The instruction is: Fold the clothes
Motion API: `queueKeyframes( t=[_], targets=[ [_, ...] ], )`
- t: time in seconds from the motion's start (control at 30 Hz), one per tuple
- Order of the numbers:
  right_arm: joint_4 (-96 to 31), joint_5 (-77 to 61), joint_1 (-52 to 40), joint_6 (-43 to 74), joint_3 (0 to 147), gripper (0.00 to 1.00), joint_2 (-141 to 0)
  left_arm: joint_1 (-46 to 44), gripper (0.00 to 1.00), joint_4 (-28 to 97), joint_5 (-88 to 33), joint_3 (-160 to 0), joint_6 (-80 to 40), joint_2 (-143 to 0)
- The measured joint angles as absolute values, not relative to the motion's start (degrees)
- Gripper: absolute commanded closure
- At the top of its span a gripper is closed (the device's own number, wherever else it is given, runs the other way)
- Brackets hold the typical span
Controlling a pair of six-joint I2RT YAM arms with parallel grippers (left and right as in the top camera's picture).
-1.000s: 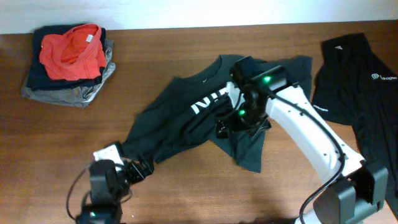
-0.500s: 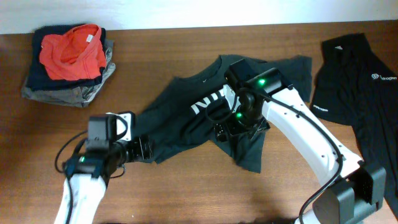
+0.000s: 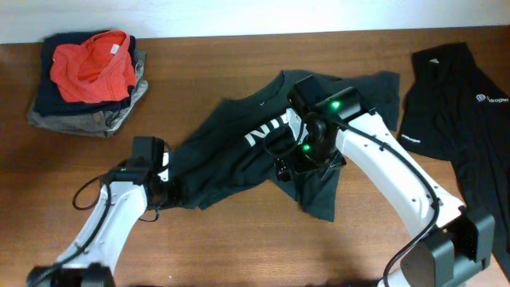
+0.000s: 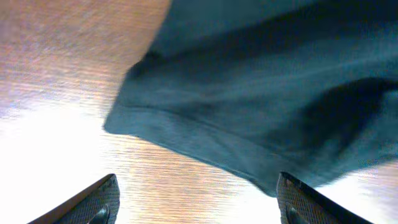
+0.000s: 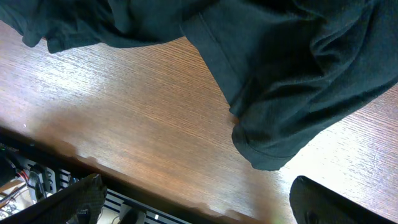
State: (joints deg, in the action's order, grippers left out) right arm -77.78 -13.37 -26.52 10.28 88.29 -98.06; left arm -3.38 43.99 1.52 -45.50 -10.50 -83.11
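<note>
A black shirt (image 3: 239, 151) with white letters lies crumpled across the middle of the table. My left gripper (image 3: 166, 190) sits at its lower-left hem corner. In the left wrist view the hem corner (image 4: 134, 121) lies just ahead of my open left gripper (image 4: 198, 179), with bare wood between the fingers (image 4: 99, 200). My right gripper (image 3: 299, 163) hovers over the shirt's bunched lower right part. In the right wrist view it (image 5: 198, 183) stands wide open above the table, and the shirt's rounded fold (image 5: 267, 149) hangs ahead of it, untouched.
A second black shirt (image 3: 458, 104) with a small white logo lies at the right edge. A stack of folded clothes (image 3: 88, 80), red on top, sits at the back left. The table's front edge (image 5: 155, 186) shows at the bottom of the right wrist view.
My left arm has turned at the shirt's lower-left corner, its jaws narrowing a little. The right arm shifted slightly left, then held still.
</note>
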Motion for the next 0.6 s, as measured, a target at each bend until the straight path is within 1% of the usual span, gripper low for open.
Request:
queueKeyframes(
  t=[0.2,0.43,0.6],
  targets=[
    [-77.78,-13.34,-26.52,10.26,88.09,0.01,-98.06,-3.38,0.19,42.83,4.29,-45.5,-10.52,-86.78],
    [-76.86,-13.37,-26.52,10.26,84.66,0.01,-98.06,-3.18,0.2,41.28,6.04,-45.54,-10.5,-87.57],
    [-75.83,-13.37,-26.52,10.26,83.4,0.01,-98.06,-1.48,0.25,40.88,6.31,-45.54,-10.5,-87.77]
  ],
)
